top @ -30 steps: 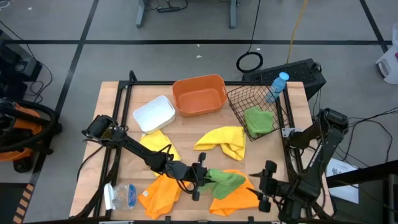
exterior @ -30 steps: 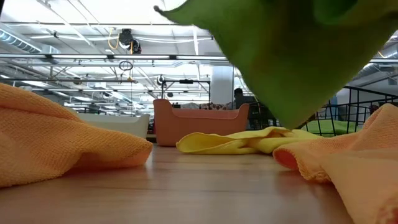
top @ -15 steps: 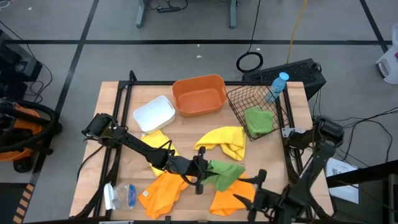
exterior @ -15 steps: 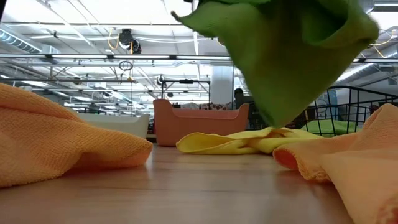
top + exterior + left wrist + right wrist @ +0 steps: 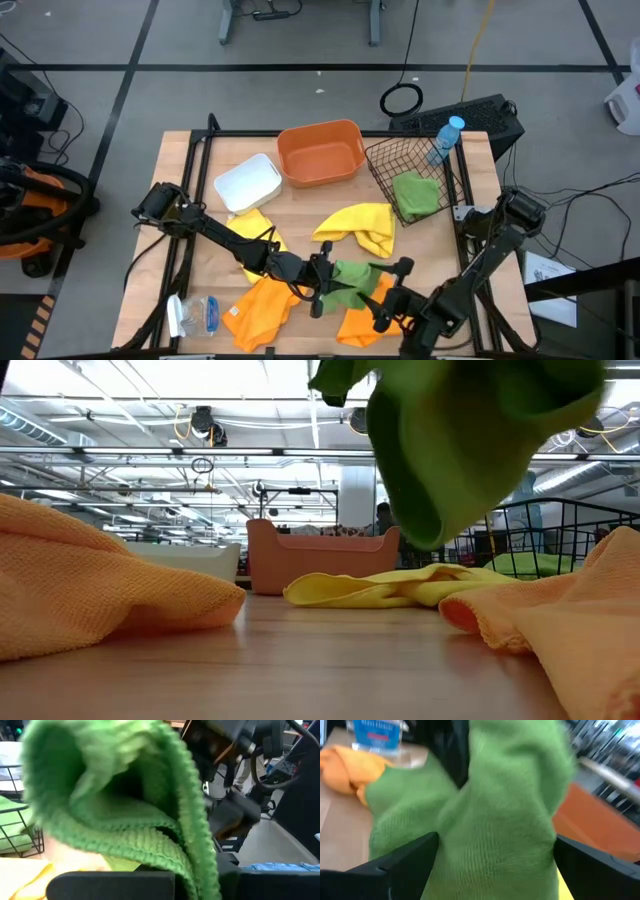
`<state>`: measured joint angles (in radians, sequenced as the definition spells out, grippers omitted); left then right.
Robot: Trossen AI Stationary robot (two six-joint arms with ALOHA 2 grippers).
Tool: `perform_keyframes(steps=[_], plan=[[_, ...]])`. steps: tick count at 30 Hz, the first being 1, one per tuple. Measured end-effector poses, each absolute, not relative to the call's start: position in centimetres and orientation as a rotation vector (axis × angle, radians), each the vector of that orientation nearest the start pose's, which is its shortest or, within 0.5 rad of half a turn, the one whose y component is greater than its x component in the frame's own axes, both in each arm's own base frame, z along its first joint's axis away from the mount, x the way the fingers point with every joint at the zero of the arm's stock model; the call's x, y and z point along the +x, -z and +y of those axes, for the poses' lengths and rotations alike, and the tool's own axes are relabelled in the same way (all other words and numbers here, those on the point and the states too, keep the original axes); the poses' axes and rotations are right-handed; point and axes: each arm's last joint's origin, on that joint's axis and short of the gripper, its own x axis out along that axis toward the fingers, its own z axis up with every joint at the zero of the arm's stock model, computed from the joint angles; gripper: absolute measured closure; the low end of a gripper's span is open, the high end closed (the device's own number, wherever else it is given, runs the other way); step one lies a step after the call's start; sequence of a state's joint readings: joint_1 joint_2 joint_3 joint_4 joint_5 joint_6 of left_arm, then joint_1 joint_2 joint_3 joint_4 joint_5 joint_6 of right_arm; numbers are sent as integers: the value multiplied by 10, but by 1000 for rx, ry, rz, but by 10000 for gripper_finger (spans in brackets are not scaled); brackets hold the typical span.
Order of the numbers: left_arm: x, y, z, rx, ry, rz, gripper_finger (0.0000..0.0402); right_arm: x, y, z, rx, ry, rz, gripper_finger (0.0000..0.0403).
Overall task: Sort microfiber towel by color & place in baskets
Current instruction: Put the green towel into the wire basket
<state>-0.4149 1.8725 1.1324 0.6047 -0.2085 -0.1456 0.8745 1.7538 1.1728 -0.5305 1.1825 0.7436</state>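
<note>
Risk: left gripper (image 5: 322, 281) pinches green towel (image 5: 350, 281), right gripper (image 5: 392, 290) gapes around it; you'll drop it if left releases early.

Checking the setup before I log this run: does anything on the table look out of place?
Yes. A clear bottle lies on its side at the table's near-left corner, by an orange towel. A blue-capped bottle stands in the black wire basket. Neither belongs to towel sorting.

Green towel (image 5: 352, 281) hangs lifted above orange towels (image 5: 262, 308), near-front of table
</note>
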Motion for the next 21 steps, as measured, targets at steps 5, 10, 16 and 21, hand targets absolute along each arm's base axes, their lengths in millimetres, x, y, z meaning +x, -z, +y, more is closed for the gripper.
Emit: perform_keyframes(steps=[5,10,16,21], plan=[[382,-224,-162,-65,222,123,395,252,-205,234,-176,402,536,23],[382,-223,-163,22,229,113,395,265,-206,229,-149,344,583,24],[382,-224,-163,119,234,92,395,278,-210,229,-139,263,569,75],[382,-225,-164,148,239,79,395,279,-211,229,-130,226,586,190]])
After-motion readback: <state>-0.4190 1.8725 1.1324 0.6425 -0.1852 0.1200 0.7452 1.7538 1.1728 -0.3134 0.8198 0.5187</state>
